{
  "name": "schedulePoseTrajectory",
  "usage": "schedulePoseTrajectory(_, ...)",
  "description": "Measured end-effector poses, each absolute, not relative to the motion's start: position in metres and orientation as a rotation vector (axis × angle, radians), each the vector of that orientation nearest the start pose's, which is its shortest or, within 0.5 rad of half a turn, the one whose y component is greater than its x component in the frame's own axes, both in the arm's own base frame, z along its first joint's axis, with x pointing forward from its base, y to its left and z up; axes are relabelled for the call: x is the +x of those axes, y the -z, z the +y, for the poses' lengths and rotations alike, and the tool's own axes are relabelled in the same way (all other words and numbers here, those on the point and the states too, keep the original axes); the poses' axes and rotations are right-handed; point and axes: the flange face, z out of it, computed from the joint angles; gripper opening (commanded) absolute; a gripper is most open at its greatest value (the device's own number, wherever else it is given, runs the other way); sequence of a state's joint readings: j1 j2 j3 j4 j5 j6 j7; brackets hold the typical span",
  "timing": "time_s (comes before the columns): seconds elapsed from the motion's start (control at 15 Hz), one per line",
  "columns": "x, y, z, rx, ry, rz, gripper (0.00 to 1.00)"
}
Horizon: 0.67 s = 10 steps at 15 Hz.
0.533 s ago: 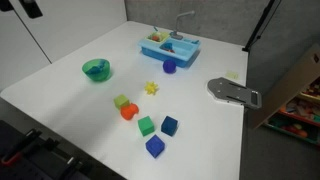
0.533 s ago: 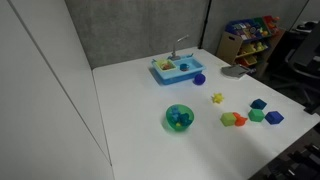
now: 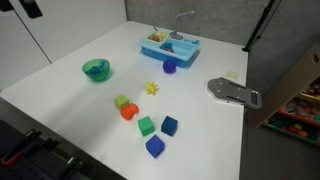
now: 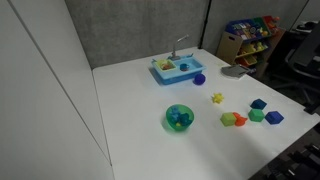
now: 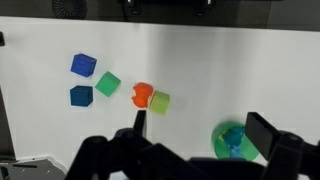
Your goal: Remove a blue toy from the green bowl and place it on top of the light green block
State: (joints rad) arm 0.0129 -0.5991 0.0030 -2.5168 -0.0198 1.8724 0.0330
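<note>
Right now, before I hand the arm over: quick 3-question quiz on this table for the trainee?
1. True or false: the blue toy lies inside the green bowl.
2. Which thing sits right beside the light green block? A) orange-red block B) yellow star C) purple cylinder
3. Fill in: the table holds ___ larger blue cubes.

Key: 1 true; 2 A; 3 two.
</note>
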Motion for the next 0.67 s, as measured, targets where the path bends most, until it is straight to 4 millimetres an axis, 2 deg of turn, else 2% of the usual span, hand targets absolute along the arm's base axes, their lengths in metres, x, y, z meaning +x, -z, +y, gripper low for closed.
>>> schedulePoseTrajectory(0.47,0.3624,-0.4762,0.0045,-3.163,-0.073,0.017,1.0)
schedulePoseTrajectory(0.67,0.3697,-0.4692,0.0074,-3.166,-0.092,0.022,1.0)
